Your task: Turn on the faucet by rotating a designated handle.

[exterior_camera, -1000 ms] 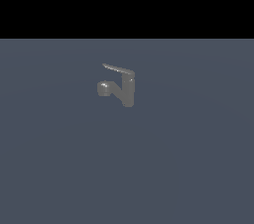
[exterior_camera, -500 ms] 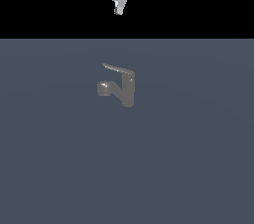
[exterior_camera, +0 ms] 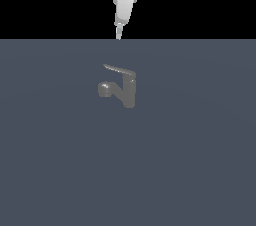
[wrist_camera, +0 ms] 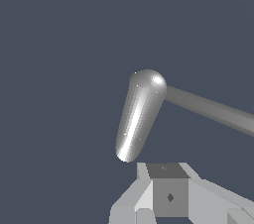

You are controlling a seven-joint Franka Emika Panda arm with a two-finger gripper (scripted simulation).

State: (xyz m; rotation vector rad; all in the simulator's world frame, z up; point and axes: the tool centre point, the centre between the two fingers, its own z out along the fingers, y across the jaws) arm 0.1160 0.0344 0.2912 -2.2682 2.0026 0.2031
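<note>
The grey faucet (exterior_camera: 128,91) stands upright on the floor in the exterior view. Its spout ends in a rounded knob (exterior_camera: 104,89) pointing to the exterior view's left. The handle (exterior_camera: 119,69) is a thin tapering blade reaching left from the top of the body. My gripper (exterior_camera: 119,35) hangs above and behind the faucet, well apart from it, with its fingers together in one narrow tip. In the wrist view a bright round-ended blade (wrist_camera: 136,119), seemingly the handle from above, lies just ahead of my gripper (wrist_camera: 166,178). A darker bar (wrist_camera: 213,109) branches off it.
The faucet stands alone on a plain blue-grey floor (exterior_camera: 200,160) seen in both views. A black background lies beyond the floor's far edge.
My gripper has come down into the exterior view from the top, towards the faucet. The faucet and its handle have not moved.
</note>
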